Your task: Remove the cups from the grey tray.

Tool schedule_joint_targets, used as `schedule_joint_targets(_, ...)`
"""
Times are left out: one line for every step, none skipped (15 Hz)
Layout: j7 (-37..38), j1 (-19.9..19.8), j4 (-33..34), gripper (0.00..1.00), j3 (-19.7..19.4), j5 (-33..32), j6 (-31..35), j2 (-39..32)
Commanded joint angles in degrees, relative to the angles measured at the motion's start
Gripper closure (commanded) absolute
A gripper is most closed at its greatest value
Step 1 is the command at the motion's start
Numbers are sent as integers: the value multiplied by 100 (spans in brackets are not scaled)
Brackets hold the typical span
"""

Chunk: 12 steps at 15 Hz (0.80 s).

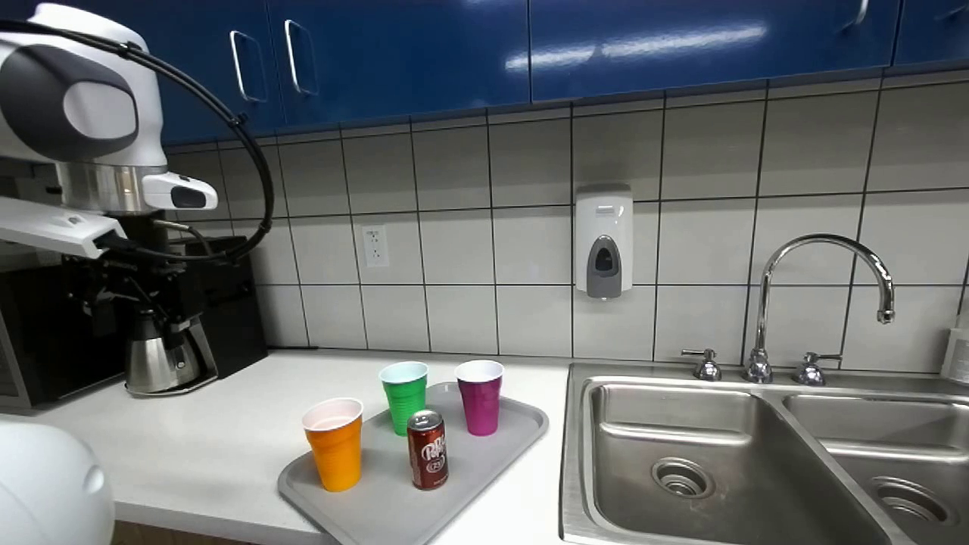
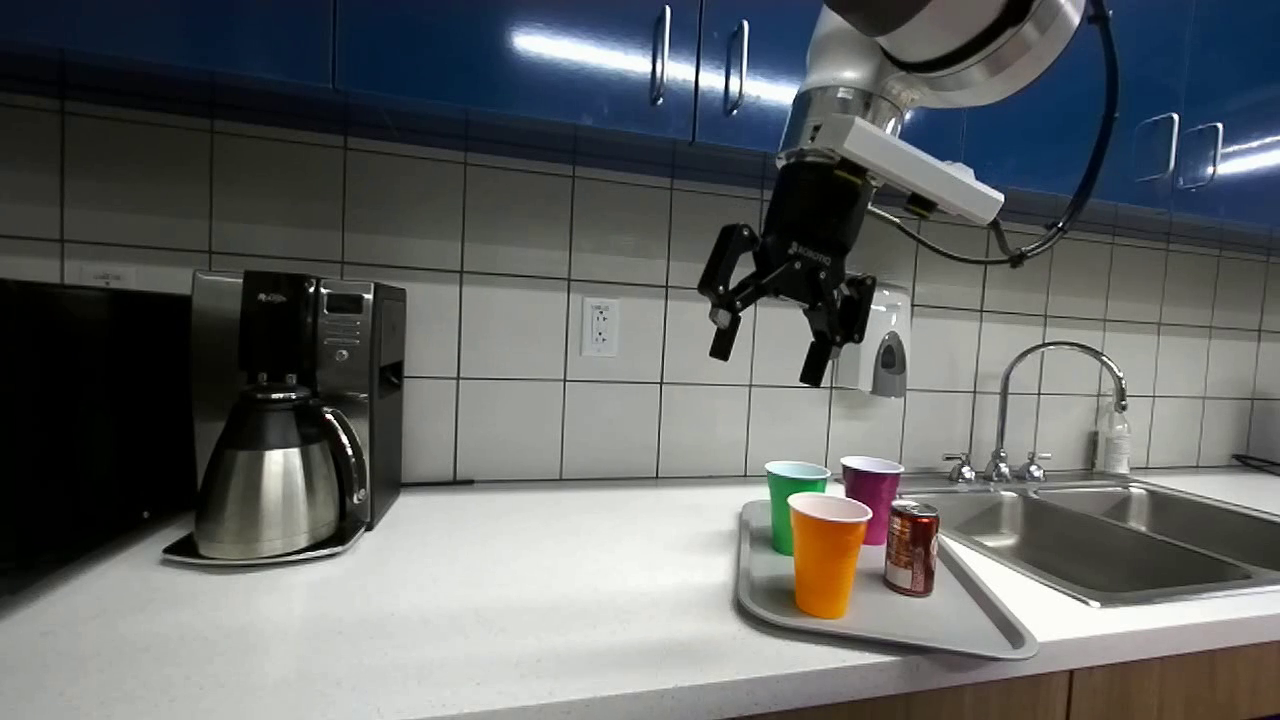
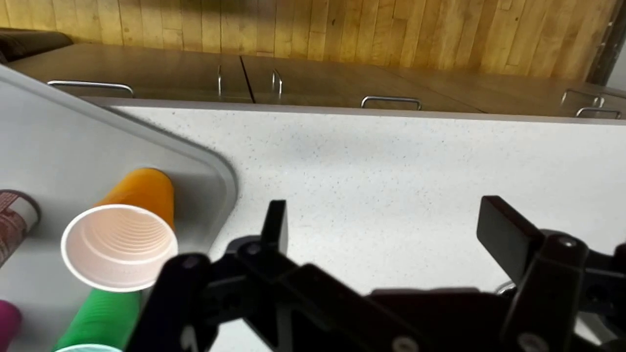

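An orange cup [image 1: 338, 453], a green cup [image 1: 406, 397] and a purple cup [image 1: 481, 403] — three in all — stand on one grey tray [image 1: 409, 516] on a white countertop [image 2: 560, 590]. Every cup is upright: its long axis runs vertically, its wide, pale-lined mouth points up, and its narrower base rests on the tray. The cups stand apart from one another. The tray lies flat, turned at an angle to the countertop's front edge, and in the wrist view part of it crosses over that edge. One dark red drink can [image 1: 428, 451] also stands upright on the tray, near the cups but apart from them. In the wrist view the orange cup is nearest a rounded corner of the tray; the green and purple cups run off the frame, so only parts of them show.

In an exterior view the one gripper [image 2: 769, 354] hangs higher than the cups and well apart from them, pointing down. Its two fingers [image 3: 506, 239] are spread wide, and in the wrist view the countertop shows between them.

Farther along the countertop is one coffee maker [image 2: 345, 380] with one steel pot [image 2: 265, 490] set in it. One soap dispenser [image 1: 603, 227] is fixed to the tiled wall [image 1: 458, 246], and one tap [image 1: 821, 238] with two handles [image 1: 708, 368] stands behind a two-basin steel sink [image 1: 577, 454].
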<state>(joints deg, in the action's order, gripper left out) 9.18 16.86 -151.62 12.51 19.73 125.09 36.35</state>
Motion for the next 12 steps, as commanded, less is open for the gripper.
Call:
schedule_joint_targets(217, -270, -307, 0, 162, -351, 465, 129)
schedule_joint_targets(255, -325, -357, 0, 153, -448, 569, 125)
schedule_joint_targets(289, -391, -413, 0, 141, -545, 682, 124)
schedule_joint_targets(318, -448, -454, 0, 126, -632, 766, 121)
schedule_joint_targets(339, -524, -501, 0, 106, -729, 873, 110)
schedule_joint_targets(352, -591, -536, 0, 86, -805, 949, 94)
schedule_joint_targets(349, -663, -573, 0, 56, -890, 1038, 65)
schedule_joint_targets(358, -727, -605, 0, 34, -954, 1119, 39)
schedule_joint_targets(350, -797, -656, 0, 5, -1014, 1252, -4)
schedule_joint_targets(353, -862, -695, 0, -19, -1066, 1380, -60)
schedule_joint_targets(362, -921, -734, 0, -42, -1106, 1521, -128)
schedule_joint_targets(379, -977, -778, 0, -59, -1128, 1680, -207)
